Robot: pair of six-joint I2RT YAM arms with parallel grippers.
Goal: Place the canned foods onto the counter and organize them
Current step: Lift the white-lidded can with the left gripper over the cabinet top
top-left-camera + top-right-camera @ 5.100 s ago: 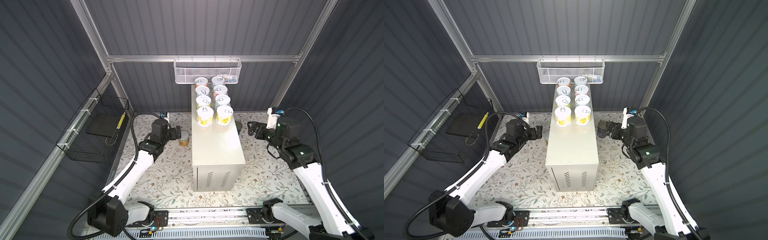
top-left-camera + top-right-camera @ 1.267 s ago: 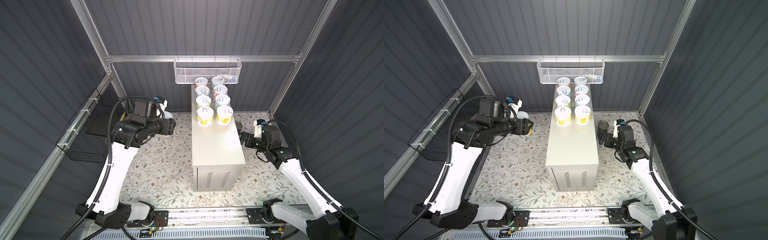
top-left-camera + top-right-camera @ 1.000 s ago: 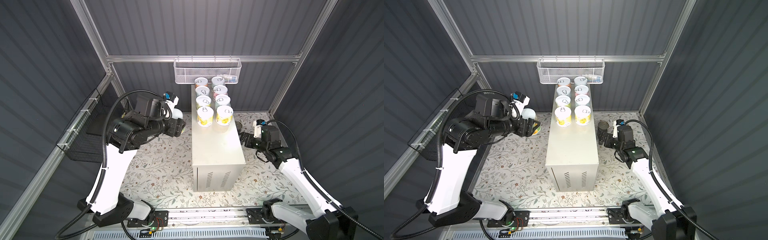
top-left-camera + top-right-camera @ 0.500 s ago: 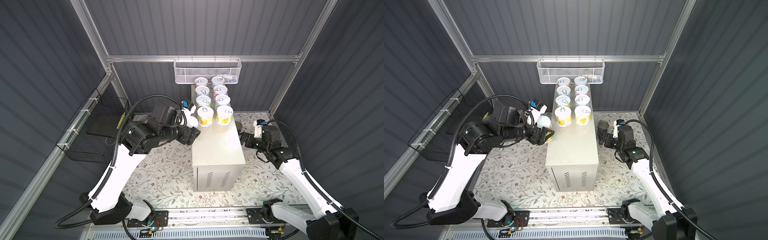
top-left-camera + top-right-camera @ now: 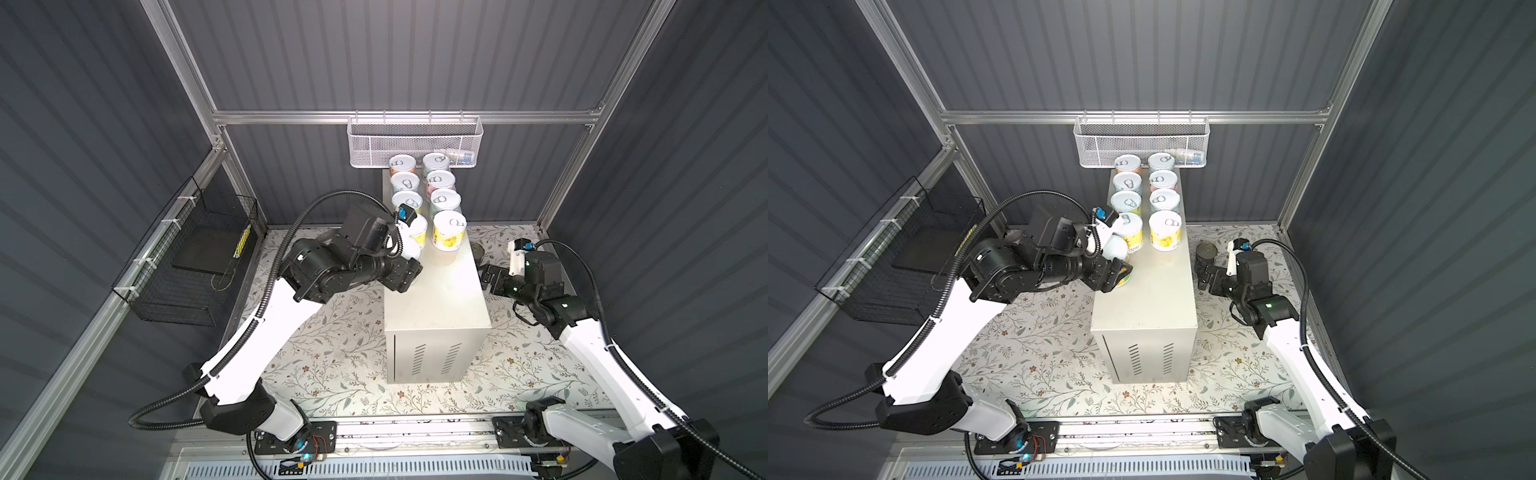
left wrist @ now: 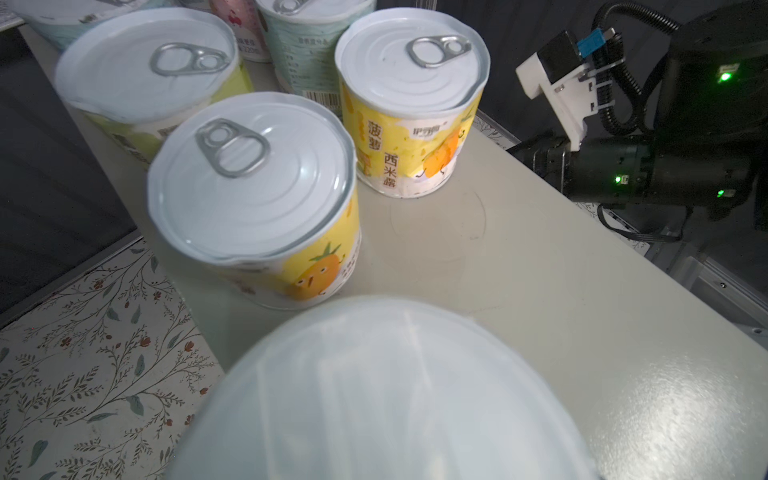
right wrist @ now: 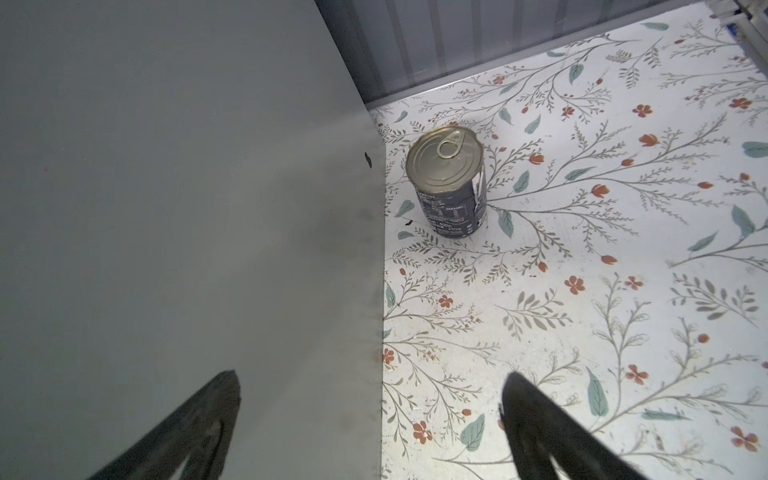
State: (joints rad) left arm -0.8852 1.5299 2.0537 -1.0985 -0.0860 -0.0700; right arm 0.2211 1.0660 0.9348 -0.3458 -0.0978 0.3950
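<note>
Several canned foods with silvery pull-tab lids stand in two rows on the far half of the counter [image 5: 440, 299] [image 5: 1150, 299]; the nearest are yellow-labelled [image 5: 449, 230] [image 5: 1165, 232] [image 6: 411, 104]. My left gripper [image 5: 405, 277] [image 5: 1113, 275] is shut on another small can [image 5: 1124, 277], held at the counter's left edge just in front of the left row. That can's pale lid [image 6: 382, 395] hides the jaws in the left wrist view. A taller dark-blue can [image 5: 1206, 252] [image 7: 451, 183] stands on the floor right of the counter. My right gripper [image 5: 1203, 279] [image 7: 370, 415] is open, a short way from it.
A white mesh basket [image 5: 415, 143] hangs on the back wall over the far cans. A black wire basket [image 5: 187, 266] hangs on the left wall. A floral mat [image 5: 332, 340] covers the floor around the counter. The counter's side wall [image 7: 166, 208] stands close beside my right gripper.
My left arm has swung right with the can, from over the mat to the counter's left edge. The right arm has moved down.
</note>
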